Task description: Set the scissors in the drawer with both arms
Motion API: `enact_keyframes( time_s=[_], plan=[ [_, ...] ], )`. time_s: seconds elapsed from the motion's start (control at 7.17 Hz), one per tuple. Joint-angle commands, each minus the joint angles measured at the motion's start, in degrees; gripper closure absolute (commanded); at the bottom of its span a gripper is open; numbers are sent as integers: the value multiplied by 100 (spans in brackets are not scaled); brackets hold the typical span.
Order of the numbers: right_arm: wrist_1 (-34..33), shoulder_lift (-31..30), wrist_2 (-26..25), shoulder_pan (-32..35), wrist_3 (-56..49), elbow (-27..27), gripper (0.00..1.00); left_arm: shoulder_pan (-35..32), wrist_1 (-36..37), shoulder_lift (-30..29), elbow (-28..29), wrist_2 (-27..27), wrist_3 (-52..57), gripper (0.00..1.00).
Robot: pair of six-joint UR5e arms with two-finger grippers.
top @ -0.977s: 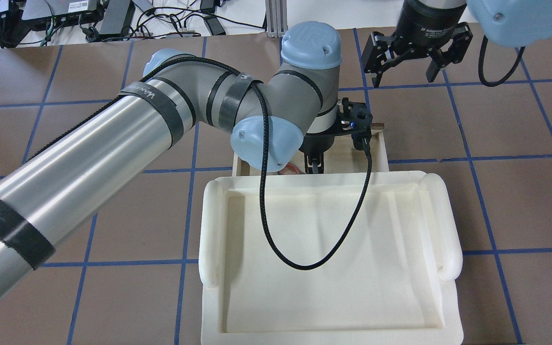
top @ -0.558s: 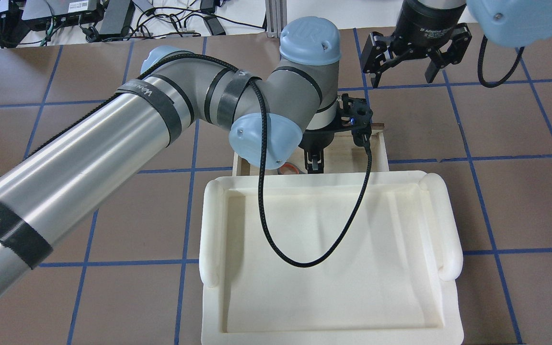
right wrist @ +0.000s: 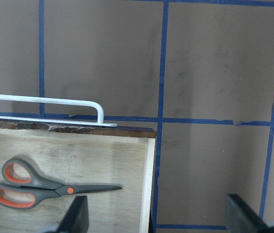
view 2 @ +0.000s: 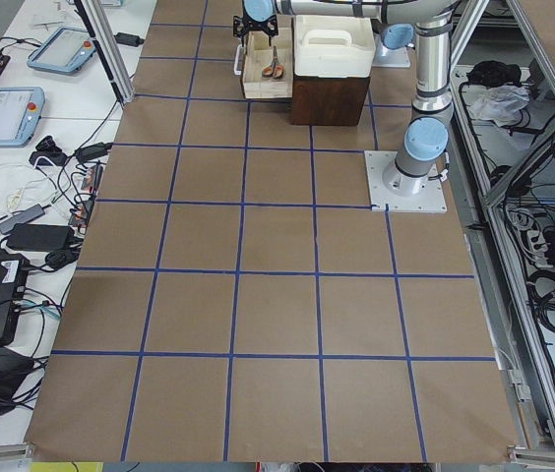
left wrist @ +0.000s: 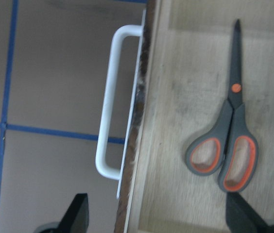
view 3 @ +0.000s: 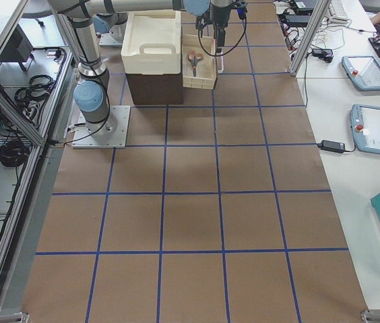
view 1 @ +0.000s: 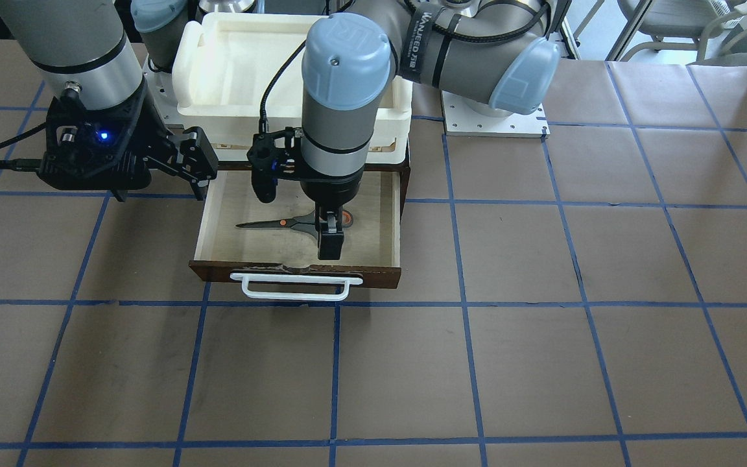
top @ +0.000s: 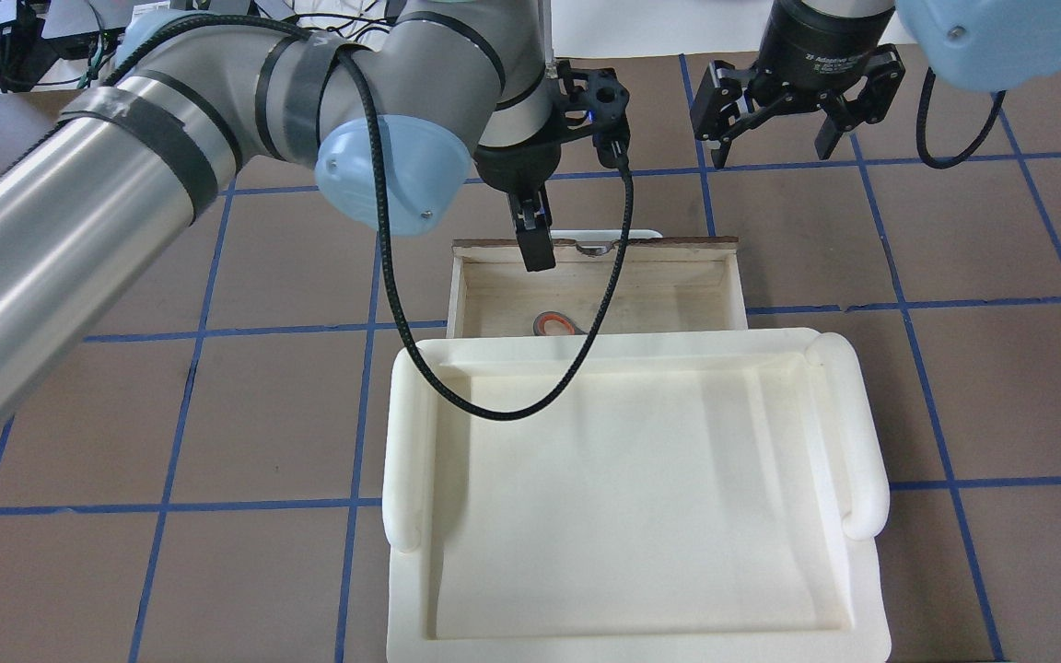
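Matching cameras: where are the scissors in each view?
Front-facing: scissors near centre, handles partly behind left gripper.
Overhead: one handle loop beyond tray rim.
Exterior left: tiny, top centre.
Exterior right: tiny, top centre.
Left wrist: right side, blades up.
Right wrist: lower left, blades rightward.
Shared landmark: the pale drawer holding them.

"2F Adaptive" on right gripper [top: 775,152]; "WANJEED" on left arm strap [view 1: 420,29].

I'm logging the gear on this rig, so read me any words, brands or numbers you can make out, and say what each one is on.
"2F Adaptive", rest cut off: black body of the right gripper, overhead view.
"WANJEED": black strap on the left arm.
Embossed logo, seemingly "UR": blue joint cap.
Text on the tablet screens at the side bench: too small to read.
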Motion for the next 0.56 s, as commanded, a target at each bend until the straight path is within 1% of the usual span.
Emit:
enact_keyframes(
  time_s=[0.0,0.14,0.28,0.42],
  plan=[
    [-31,-2,28,27,25,7,0,633,-251,627,2,14,-386,0],
    [-13,-2,2,27,16,7,0,809,-522,996,-33,153,-1040,0],
    [22,6,-24,10,16,7,0,1037,-647,1304,-51,572,-1943,0],
    [40,-2,-16,10,24,7,0,1309,-822,1594,-60,629,-2639,0]
  ],
)
